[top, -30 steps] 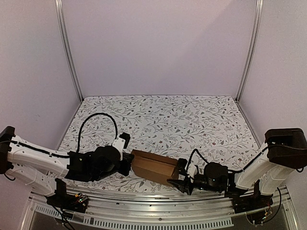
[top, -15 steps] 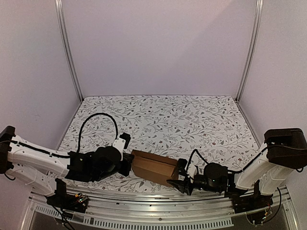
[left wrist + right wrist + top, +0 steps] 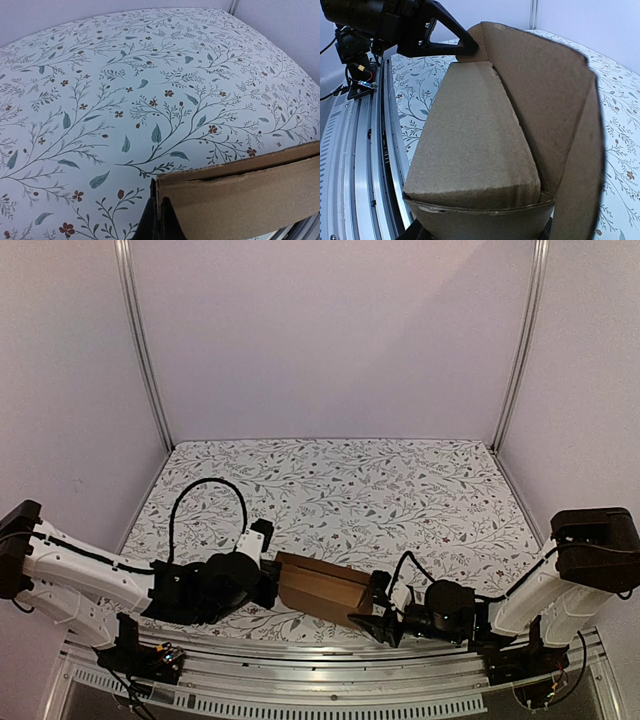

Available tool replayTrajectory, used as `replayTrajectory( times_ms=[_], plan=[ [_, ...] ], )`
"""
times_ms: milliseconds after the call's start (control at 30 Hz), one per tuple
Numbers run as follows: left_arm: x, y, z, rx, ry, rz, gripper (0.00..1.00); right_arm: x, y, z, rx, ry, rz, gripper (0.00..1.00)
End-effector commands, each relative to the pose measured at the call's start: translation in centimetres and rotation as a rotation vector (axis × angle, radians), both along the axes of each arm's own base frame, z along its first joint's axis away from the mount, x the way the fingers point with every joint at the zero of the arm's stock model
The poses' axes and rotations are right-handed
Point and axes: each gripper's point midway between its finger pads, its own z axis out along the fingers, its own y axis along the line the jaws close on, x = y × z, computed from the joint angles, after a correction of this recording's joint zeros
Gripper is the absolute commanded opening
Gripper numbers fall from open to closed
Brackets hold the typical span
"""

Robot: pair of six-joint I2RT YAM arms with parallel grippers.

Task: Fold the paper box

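**Two claws hold cardboard box at near edge of table**

At far left, the left arm (image 3: 90, 575) reached in low over the flowered table (image 3: 350, 480). Its left claw (image 3: 270, 583) was closed tight on the left end of the paper box (image 3: 325, 590), and the wrist camera showed the dark fingers (image 3: 160, 225) pinching one thin corner of the brown cardboard wall.

The box lay between the two claws, close to the near edge of the table and just beyond the metal rail (image 3: 300, 680). It ran slantwise, with its left end a little farther back than its right. It was plain brown and partly formed. In the right wrist camera, one flat panel faced up while a taller flap stood on the right side and curved over it.

At right, the right claw (image 3: 378, 617) met the box's right end. Its fingers (image 3: 415, 232) stood part-way apart, one at each lower corner of the box's end. They gripped the cardboard, and the bottom flap bowed between them. The right arm (image 3: 540, 590) stretched away to the far right.
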Motion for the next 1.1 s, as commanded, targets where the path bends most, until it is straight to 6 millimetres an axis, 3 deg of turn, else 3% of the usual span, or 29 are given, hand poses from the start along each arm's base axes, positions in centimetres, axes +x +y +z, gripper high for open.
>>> replayTrajectory(
  times_ms=[0,400,800,1067],
  plan=[
    [-2.9,1.3,-5.2,0.199,0.111,-0.104,0.00,1.9,-0.2,2.2,0.093,-0.021,-0.106,0.29],
    [-3.7,2.2,-7.4,0.233,0.141,-0.084,0.00,2.1,-0.9,1.5,0.085,-0.029,-0.145,0.37],
    [-4.2,1.9,-7.9,0.287,0.136,-0.089,0.00,2.6,-3.0,0.8,0.089,-0.034,-0.212,0.71],
    [-3.9,1.4,-7.9,0.343,0.130,-0.053,0.00,2.2,-4.0,0.6,0.042,-0.023,-0.200,0.82]
  ],
)
